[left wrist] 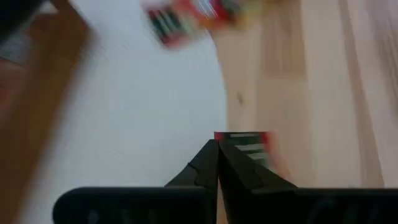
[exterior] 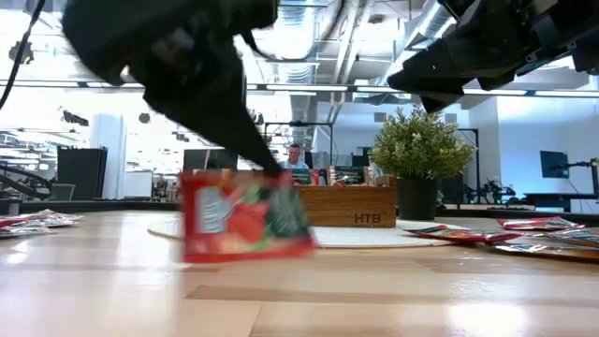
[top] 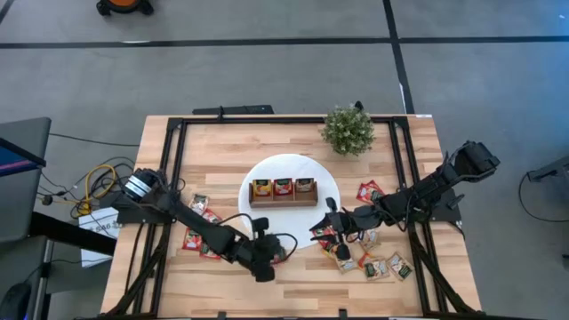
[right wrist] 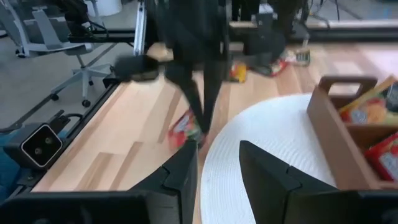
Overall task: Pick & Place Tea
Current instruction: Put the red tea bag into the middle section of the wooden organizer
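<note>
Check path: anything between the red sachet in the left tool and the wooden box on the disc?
Nothing visible. Left tool grips red sachet beside white disc; only bare disc lies before wooden box.

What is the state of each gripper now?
Left gripper: closed on a red tea sachet.
Right gripper: open, holding nothing.

- An open-plan office or lab.
- Low view background: exposed ceiling ducts, desks with monitors, a seated person.
- Right wrist view, upper left: an office chair.
- High view: grey concrete floor.
</note>
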### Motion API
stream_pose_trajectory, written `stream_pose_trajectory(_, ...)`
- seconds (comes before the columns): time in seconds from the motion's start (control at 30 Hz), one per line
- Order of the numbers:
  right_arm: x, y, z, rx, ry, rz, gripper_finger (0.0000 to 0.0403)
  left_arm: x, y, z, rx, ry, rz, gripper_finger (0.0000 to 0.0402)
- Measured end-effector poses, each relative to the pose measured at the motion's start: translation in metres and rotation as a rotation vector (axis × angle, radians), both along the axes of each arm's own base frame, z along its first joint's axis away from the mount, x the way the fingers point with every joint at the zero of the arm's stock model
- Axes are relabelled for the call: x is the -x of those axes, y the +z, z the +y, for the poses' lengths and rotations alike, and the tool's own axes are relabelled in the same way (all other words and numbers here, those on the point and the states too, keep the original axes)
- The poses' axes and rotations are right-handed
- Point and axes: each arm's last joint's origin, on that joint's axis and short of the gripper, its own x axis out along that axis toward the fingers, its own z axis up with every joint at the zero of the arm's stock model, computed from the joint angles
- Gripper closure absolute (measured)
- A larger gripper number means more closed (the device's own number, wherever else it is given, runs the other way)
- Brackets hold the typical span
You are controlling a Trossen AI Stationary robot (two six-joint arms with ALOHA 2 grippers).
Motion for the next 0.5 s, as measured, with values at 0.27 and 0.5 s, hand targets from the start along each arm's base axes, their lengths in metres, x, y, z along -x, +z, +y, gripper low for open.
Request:
stream_pose_trajectory(0.27, -0.01, -0.025, 0.007, -0.043, -0.011, 0.034, 0.0279, 0.009, 0.009, -0.016, -0.102, 0.235, -0.229, 0.0401)
stream_pose_trajectory(0.5, -0.042, -0.049, 0.007, -0.069, -0.066, 0.045, 0.0223, 0.012, 0.012, -0.028, -0.134, 0.267, -0.317, 0.0401)
